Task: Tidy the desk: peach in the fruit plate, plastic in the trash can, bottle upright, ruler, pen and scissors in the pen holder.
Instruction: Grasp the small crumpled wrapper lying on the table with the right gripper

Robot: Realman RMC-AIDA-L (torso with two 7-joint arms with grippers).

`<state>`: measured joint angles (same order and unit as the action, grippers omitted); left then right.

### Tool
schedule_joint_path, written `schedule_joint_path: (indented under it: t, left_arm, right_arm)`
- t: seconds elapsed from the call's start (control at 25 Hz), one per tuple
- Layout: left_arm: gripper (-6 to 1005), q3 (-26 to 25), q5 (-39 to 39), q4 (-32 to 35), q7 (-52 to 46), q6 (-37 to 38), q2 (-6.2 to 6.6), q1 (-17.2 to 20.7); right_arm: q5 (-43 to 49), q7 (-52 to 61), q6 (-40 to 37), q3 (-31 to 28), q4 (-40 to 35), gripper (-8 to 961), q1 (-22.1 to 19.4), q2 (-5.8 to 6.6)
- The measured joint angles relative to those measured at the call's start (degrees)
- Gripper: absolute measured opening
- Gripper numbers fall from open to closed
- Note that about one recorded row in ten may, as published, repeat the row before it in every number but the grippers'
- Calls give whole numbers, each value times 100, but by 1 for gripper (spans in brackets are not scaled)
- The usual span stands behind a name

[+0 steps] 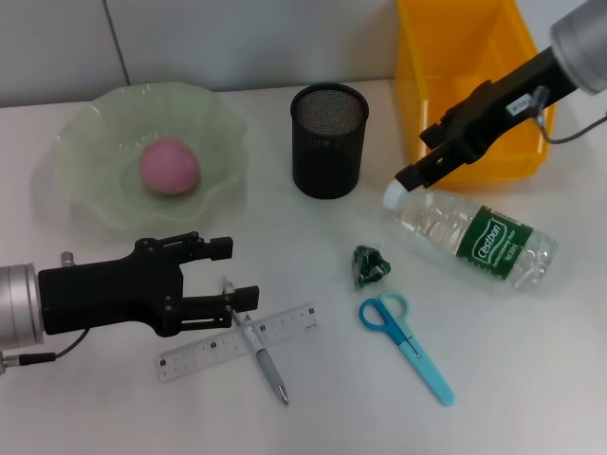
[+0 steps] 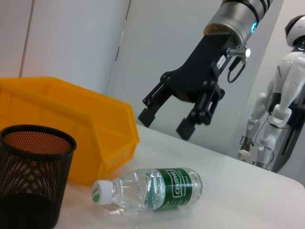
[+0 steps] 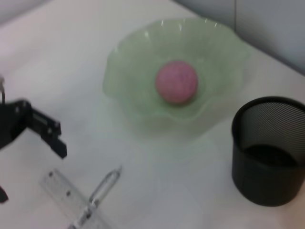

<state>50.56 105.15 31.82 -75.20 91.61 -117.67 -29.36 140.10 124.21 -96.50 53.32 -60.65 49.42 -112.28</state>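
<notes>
in the head view, the peach (image 1: 170, 166) is seen in the fruit plate (image 1: 95, 204). the pen holder (image 1: 328, 140) stands between plate and trash can (image 1: 455, 57). a crumpled green scrap (image 1: 371, 265) lies near the scissors (image 1: 408, 343); a pen (image 1: 258, 348) is laid across the ruler (image 1: 209, 349). the left gripper (image 1: 232, 277) is held spread beside the pen's clip end.

in the left wrist view, the bottle (image 2: 151, 188), labelled "cestbon", lies on its side; the right gripper (image 2: 166, 123) is held spread above it.

in the right wrist view, peach, plate and holder are repeated.
</notes>
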Motion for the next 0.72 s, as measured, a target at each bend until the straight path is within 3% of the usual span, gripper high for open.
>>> schedule_joint_path:
  t: [0.4,0.72]
  left_arm:
    - [829,-7,36,0,-50,-106,11,-25]
    - [829,-19,41,0,-111,-115,29,-34]
  right_arm:
    - [477,-120,955,900,949,747,485,-178]
    - [544,-238,1503,1631,1267,744,544,-444]
